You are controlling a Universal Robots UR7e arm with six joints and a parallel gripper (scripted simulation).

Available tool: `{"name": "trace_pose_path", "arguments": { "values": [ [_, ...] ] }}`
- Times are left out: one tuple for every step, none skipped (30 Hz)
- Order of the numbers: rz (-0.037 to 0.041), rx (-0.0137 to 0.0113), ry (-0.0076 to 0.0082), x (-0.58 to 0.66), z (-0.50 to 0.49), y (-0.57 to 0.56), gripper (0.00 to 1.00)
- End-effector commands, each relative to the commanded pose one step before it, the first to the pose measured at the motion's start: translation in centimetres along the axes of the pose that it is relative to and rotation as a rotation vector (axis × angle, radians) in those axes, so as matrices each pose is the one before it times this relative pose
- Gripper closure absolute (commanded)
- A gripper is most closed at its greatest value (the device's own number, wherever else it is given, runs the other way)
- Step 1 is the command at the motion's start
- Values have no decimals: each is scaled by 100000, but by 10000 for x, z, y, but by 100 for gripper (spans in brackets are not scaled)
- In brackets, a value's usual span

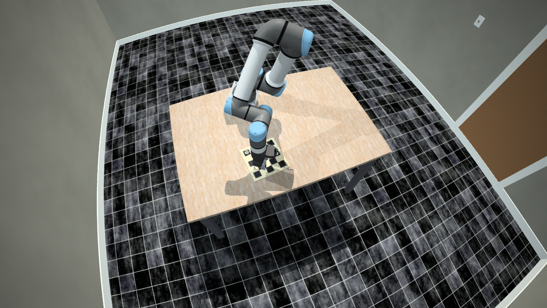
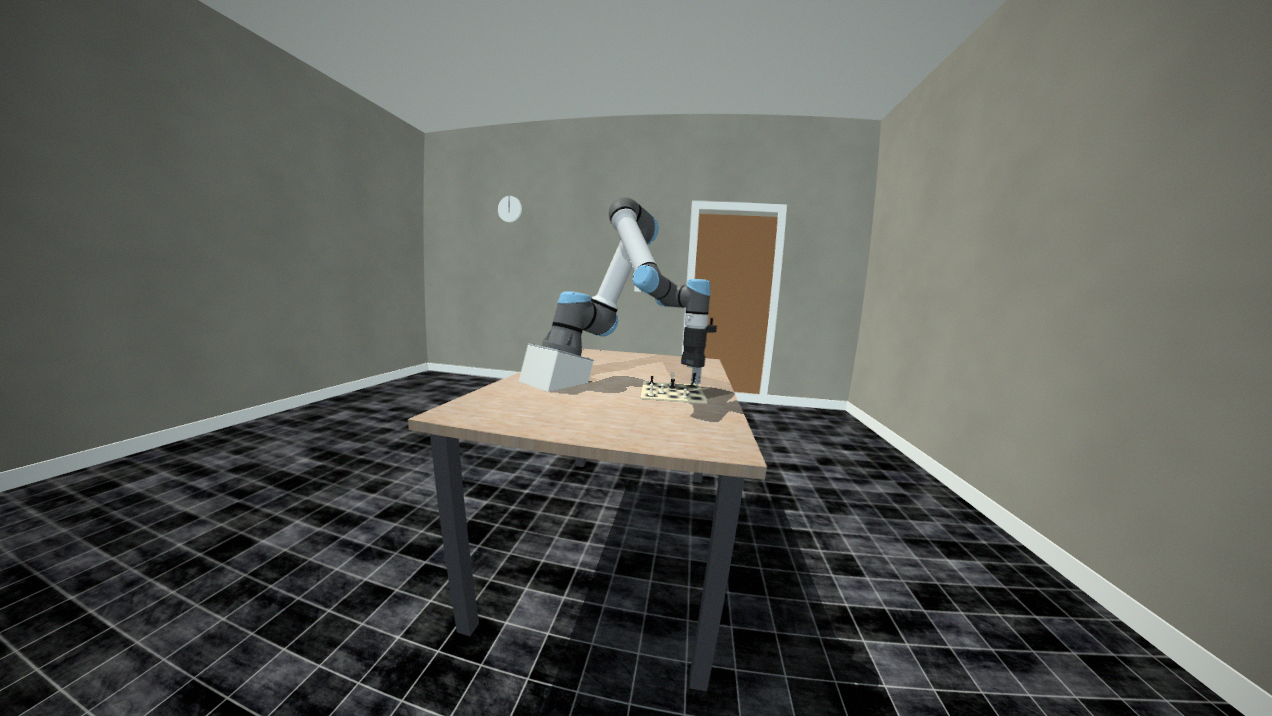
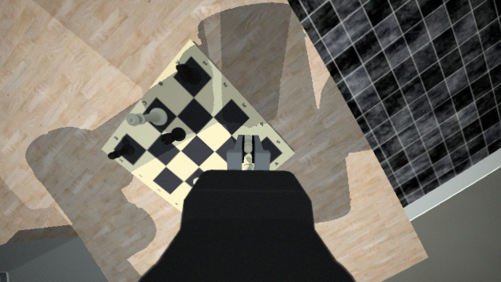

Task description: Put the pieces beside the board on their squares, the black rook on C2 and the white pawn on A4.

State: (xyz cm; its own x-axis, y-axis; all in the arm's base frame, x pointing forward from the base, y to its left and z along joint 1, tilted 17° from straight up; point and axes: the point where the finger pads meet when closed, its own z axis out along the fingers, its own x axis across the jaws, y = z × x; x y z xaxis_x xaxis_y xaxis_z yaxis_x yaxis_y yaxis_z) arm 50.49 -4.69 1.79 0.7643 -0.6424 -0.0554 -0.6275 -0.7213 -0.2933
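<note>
On the left of the board (image 3: 118,151) in the wrist view stand three black pieces and one pale tall piece (image 3: 146,117). The black piece (image 3: 173,136) one square in from that edge may be the black rook, but I cannot tell for sure. To the right, the gripper (image 3: 247,151) is nearly closed and pinches the white pawn (image 3: 247,146) above the board's right corner.

The pawn is small. If the gripper lets go too high or off to one side, I think the pawn could tip over or sit across a line. The square sits at the board's edge, so it could roll off too. The other pieces are well apart from it.

The bench (image 1: 198,145) is pale wood with big shadows. The room has grey walls, a dark tiled floor (image 1: 344,248) and a brown door (image 2: 735,293).
</note>
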Motion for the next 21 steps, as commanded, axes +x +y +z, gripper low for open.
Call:
{"name": "trace_pose_path", "arguments": {
  "values": [
    [9,43,262,1717,19722,-516,100],
    [0,0,0,16,2751,-11,100],
    [0,0,0,22,2353,-10,100],
    [0,0,0,8,1966,-7,100],
    [0,0,0,18,1569,-7,100],
    [0,0,0,9,1201,-5,100],
    [0,0,0,4,858,-3,100],
    [0,0,0,0,0,0,100],
    [0,0,0,0,0,0,100],
    [0,0,0,1,554,-2,100],
    [0,0,0,0,302,-1,100],
    [0,0,0,0,118,0,100],
    [0,0,0,0,18,0,100],
    [0,0,0,0,0,0,100],
    [0,0,0,0,0,0,100],
    [0,0,0,0,0,0,100],
    [0,0,0,0,0,0,100],
    [0,0,0,0,0,0,100],
    [0,0,0,0,0,0,100],
    [0,0,0,0,0,0,100],
    [0,0,0,0,0,0,100]
  ]
}}
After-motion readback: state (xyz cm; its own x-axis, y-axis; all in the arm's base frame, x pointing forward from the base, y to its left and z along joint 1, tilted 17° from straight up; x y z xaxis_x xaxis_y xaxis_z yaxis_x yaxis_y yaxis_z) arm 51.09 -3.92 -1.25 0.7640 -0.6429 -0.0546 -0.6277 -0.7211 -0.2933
